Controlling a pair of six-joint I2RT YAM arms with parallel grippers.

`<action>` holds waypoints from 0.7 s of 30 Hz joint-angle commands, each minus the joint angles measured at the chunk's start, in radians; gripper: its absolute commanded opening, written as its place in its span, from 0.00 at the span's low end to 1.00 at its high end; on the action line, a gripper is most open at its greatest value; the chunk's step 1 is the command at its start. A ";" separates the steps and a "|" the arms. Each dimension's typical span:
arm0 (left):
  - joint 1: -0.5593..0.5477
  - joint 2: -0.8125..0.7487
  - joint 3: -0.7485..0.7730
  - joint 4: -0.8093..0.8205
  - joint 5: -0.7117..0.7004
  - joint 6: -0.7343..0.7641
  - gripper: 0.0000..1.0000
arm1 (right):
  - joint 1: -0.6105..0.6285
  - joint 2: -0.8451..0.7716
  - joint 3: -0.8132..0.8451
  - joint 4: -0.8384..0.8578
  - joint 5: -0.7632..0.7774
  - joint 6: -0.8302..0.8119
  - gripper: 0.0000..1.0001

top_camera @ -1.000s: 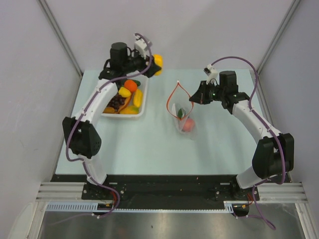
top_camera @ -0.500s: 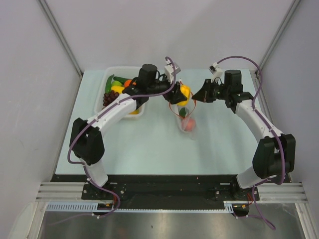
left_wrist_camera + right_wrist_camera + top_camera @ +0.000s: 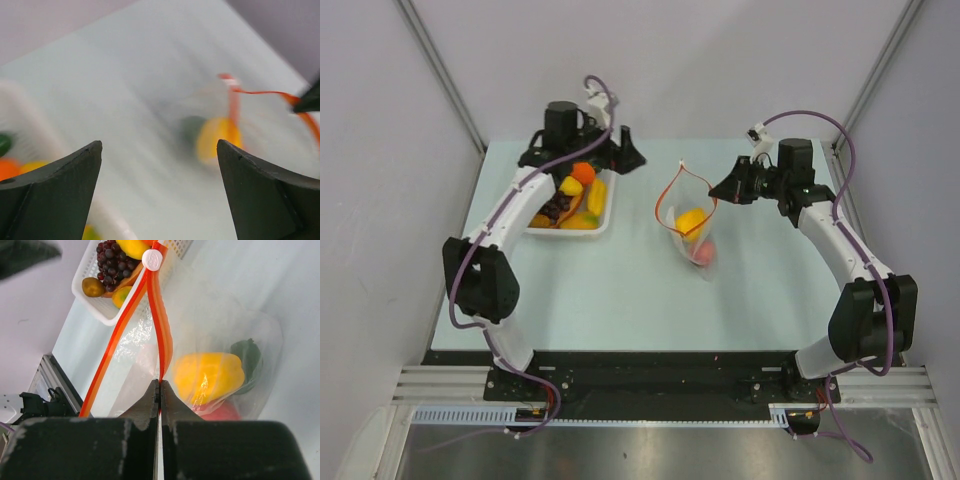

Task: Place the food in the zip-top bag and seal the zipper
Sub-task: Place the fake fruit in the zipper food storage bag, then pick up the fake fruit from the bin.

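zip-top bag (image 3: 135, 340) with yellow food (image 3: 207, 377) inside, its zipper (image 3: 162, 335) tight in right pincer (image 3: 160, 384); left pincer (image 3: 159, 146) wide, empty.

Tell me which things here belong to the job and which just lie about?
Job: clear crinkly plastic bag; its red-orange zipper strip; yellow plastic toy pepper inside; mixed plastic toy fruits.
Lying about: white rectangular plastic tray holding them; pale green table.

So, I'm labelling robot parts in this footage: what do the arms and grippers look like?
The left arm and right arm both have white link shells, black joints and a purple cable looping alongside. The left gripper and right gripper each have two matte black, tapering fingers.
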 commanded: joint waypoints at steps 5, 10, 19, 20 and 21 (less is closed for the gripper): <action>0.247 0.054 0.033 -0.095 -0.412 -0.011 1.00 | -0.007 -0.008 0.005 0.067 -0.022 0.015 0.00; 0.284 0.160 0.114 -0.123 -0.403 0.009 0.99 | -0.006 0.004 0.005 0.080 -0.014 0.022 0.00; 0.275 0.406 0.337 -0.132 -0.345 0.117 1.00 | 0.001 0.016 0.005 0.074 0.013 0.011 0.00; 0.275 0.424 0.360 -0.153 -0.351 0.126 1.00 | 0.001 0.016 0.005 0.074 0.019 0.010 0.00; 0.273 0.445 0.389 -0.158 -0.353 0.135 1.00 | 0.002 0.018 0.006 0.071 0.021 0.008 0.00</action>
